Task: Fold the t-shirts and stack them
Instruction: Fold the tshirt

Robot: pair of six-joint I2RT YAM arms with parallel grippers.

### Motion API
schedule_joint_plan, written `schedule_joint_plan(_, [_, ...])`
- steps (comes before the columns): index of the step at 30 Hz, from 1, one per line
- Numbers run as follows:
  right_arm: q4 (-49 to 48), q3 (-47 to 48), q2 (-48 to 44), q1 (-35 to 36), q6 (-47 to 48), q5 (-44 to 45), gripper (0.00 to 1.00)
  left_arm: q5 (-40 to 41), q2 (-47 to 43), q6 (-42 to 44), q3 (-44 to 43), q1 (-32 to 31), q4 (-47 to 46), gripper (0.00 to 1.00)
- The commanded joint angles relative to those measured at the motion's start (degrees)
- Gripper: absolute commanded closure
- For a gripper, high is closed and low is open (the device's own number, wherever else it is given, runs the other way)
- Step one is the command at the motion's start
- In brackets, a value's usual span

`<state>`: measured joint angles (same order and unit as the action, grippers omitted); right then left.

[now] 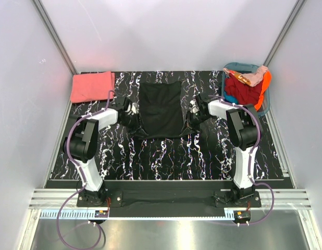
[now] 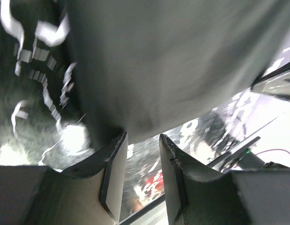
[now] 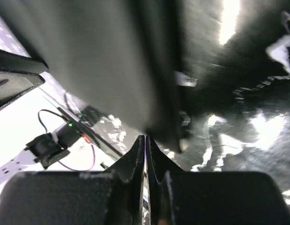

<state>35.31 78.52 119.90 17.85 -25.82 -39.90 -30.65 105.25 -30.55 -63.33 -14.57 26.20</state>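
Observation:
The black t-shirt (image 1: 160, 109) lies partly folded in the middle of the table. It fills the upper part of the left wrist view (image 2: 173, 61) and of the right wrist view (image 3: 103, 65). My left gripper (image 1: 132, 109) is at its left edge, jaws open, with the cloth's hem just at the fingertips (image 2: 120, 140). My right gripper (image 1: 194, 110) is at the shirt's right edge, jaws pressed together where the cloth's edge meets their tips (image 3: 145, 137). The coral-pink t-shirt (image 1: 91, 86) lies folded at the back left corner.
A teal basket (image 1: 239, 66) stands at the back right, holding red, orange and blue clothes (image 1: 247, 88). The black marbled mat (image 1: 166, 156) covers the table. White walls close in the left, back and right sides.

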Motion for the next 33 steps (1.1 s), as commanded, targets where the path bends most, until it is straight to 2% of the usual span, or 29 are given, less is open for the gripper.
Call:
schedule_joint_plan(1, [-4.1,-4.7,-2.0,-0.1,-0.4,0.5,0.92,1.2,-3.1,0.0,4.4,-0.1,-1.9,0.62])
schedule_joint_plan(9, [-8.1,-17.4,-7.4,0.0,-1.2,2.4,0.92,3.5,-7.9,1.6,15.2,-0.7,-2.8,0.62])
schedule_joint_plan(15, [-9.0,-24.6,-16.1,0.3,-2.1,2.3,0.9,3.9,-17.5,1.7,21.8,-2.0,-1.2,0.58])
schedule_joint_plan(17, [-9.2,-25.2,-19.8,0.3,-2.6,2.7,0.79,4.4,-22.6,1.2,22.1,-2.0,0.8,0.52])
schedule_joint_plan(18, [-9.3,-25.3,-20.5,0.3,-3.1,3.2,0.62,4.7,-24.4,0.8,21.8,-2.0,1.4,0.5])
schedule_joint_plan(21, [-10.2,-24.2,-20.4,0.3,-4.1,3.2,0.49,6.8,-31.0,-1.2,21.0,-2.0,4.1,0.39])
schedule_joint_plan(23, [-11.1,-23.6,-18.3,0.6,-5.0,1.4,0.47,8.2,-33.7,-2.9,20.5,-2.0,5.7,0.35])
schedule_joint_plan(27, [-12.4,-22.9,-16.0,1.8,-7.0,1.8,0.45,11.7,-37.6,-6.6,21.6,-2.0,8.3,0.34])
schedule_joint_plan(33, [-18.1,-24.7,-14.0,3.7,-12.0,2.7,0.41,10.0,-38.5,-13.2,29.7,-1.4,3.0,0.34])
